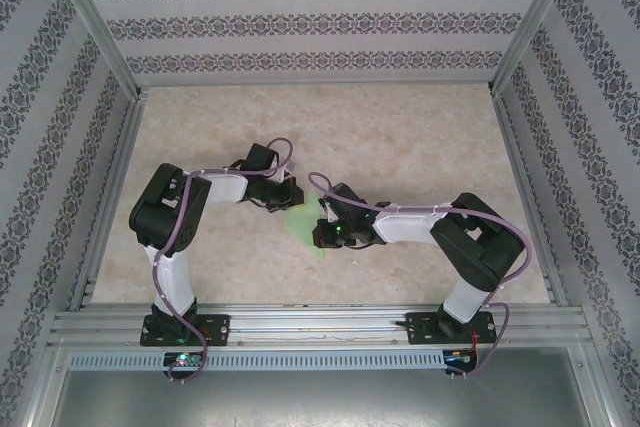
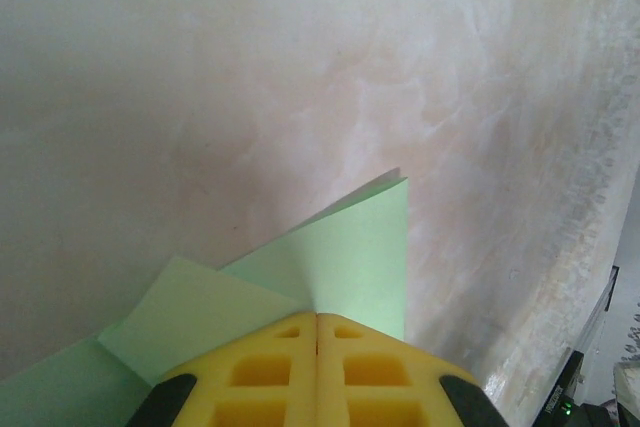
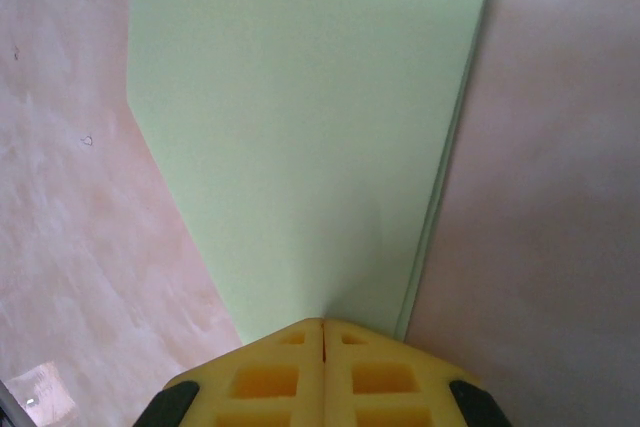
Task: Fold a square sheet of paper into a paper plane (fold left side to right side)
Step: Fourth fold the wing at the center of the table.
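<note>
The left end effector [image 2: 318, 319] is shut, yellow pads together, its tips at the green paper [image 2: 350, 247] where loose flaps meet. The right end effector [image 3: 322, 324], also closed, sits at the paper's narrow end, low in its frame. In the overhead view the paper lies mid-frame between them. Dragging either tip could skew the layers or tear the thin sheet, since the smooth marbled bench [image 1: 420, 137] likely gives little grip. Patterned walls [image 1: 300, 22] and an aluminium frame [image 1: 300, 322] enclose it.

Folded sharply on both sides, reaching inward toward the middle. Clamped tight at the left tool [image 2: 317, 319] (no gap showing) and likewise at the right tool [image 3: 322, 325].
</note>
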You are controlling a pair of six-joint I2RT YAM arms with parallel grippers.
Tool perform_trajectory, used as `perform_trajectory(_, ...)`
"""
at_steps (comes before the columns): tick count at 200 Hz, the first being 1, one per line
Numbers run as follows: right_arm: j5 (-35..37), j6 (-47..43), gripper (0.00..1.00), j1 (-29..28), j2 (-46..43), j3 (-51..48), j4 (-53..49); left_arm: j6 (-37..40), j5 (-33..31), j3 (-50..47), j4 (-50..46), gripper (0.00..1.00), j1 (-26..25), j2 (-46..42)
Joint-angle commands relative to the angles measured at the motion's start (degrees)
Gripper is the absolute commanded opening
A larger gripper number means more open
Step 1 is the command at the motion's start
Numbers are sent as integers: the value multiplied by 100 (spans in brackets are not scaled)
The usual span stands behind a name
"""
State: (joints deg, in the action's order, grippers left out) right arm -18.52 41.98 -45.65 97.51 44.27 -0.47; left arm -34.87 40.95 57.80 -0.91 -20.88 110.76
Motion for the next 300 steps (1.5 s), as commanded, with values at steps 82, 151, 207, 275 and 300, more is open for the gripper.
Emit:
perform_trajectory(82, 104, -32, 0, -76, 255, -236, -930, 574, -439, 777, -129, 3, 624, 651)
perform_trajectory(151, 51, 45, 0, -76, 250, -226, -789, 758, -383, 1318, -453, 3, 904, 749)
perform_trajectory(207, 76, 109, 0, -24, 99, -267, -690, 724, -43, 409, -210, 3, 881, -594)
perform_trajectory(275, 130, 118, 0, 29, 87, -323, -631, -115, 747, -671, 606, 3, -153, -1180)
perform_trajectory(300, 103, 120, 0, 21, 158, -279, -606, -232, 694, -644, 787, 3, -451, -820)
